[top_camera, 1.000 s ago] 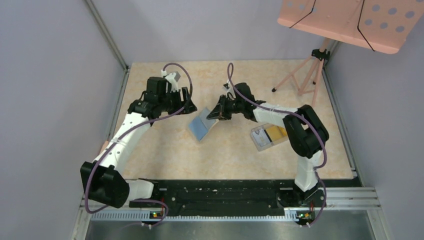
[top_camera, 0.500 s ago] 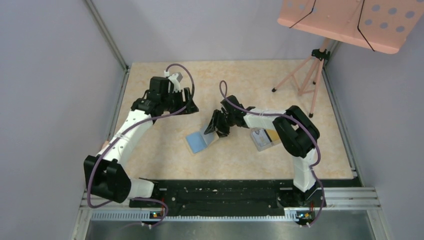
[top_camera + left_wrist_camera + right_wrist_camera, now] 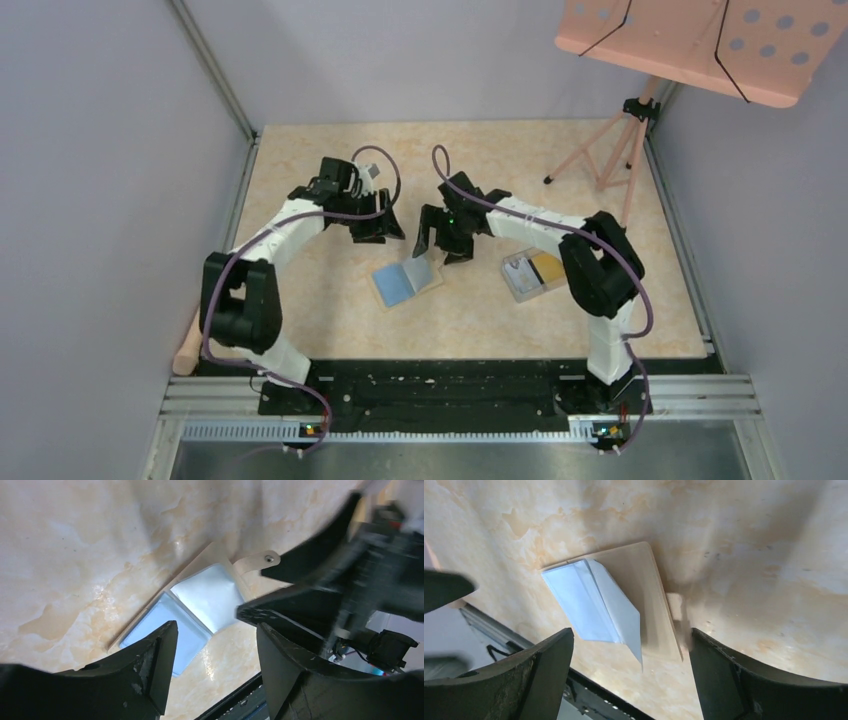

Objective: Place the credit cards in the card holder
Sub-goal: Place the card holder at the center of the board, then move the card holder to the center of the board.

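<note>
The card holder lies opened on the table, blue pockets up, its beige flap and snap tab toward the right side. My right gripper hangs open just above its far right edge, nothing between the jaws; in the right wrist view the card holder shows beyond the right gripper. My left gripper is open and empty, just far-left of the holder; the card holder lies past the left gripper. A golden-yellow credit card lies in a clear plastic box.
A pink music stand on a tripod stands at the far right corner. A wooden stick end pokes in at the near left. Grey walls enclose the table on three sides.
My right gripper opened and let go of the card holder, which came down nearer and now lies flat. The left arm swung right, closer to the holder.
</note>
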Robot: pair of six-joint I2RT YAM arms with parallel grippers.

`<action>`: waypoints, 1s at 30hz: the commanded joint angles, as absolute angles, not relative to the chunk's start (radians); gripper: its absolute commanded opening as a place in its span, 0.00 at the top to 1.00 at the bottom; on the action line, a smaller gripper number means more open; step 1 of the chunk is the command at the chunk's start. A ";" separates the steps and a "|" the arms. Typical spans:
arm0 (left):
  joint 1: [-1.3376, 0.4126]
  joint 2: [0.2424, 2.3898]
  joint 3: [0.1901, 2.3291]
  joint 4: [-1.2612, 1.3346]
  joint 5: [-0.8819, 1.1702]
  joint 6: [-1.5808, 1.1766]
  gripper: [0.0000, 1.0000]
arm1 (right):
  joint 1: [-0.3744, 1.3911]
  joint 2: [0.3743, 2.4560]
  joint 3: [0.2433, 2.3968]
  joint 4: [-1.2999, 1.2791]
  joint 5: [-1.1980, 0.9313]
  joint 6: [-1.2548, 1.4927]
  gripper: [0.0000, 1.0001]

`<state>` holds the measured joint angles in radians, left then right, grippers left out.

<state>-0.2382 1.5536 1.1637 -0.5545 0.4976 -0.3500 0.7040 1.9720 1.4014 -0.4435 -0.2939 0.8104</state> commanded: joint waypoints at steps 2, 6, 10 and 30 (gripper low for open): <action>-0.225 1.717 1.245 -0.596 0.597 -0.310 0.36 | 0.700 1.820 1.519 -0.683 -0.079 0.646 0.15; -0.227 1.845 1.312 -0.625 0.585 -0.294 0.36 | 0.670 1.714 1.469 -0.785 0.020 0.628 0.12; -0.227 1.925 1.341 -0.630 0.576 -0.281 0.36 | 0.590 1.560 1.329 -0.802 0.033 0.655 0.12; -0.274 1.997 1.248 -0.654 0.676 -0.187 0.43 | 0.045 1.451 1.181 -0.865 0.236 0.420 0.15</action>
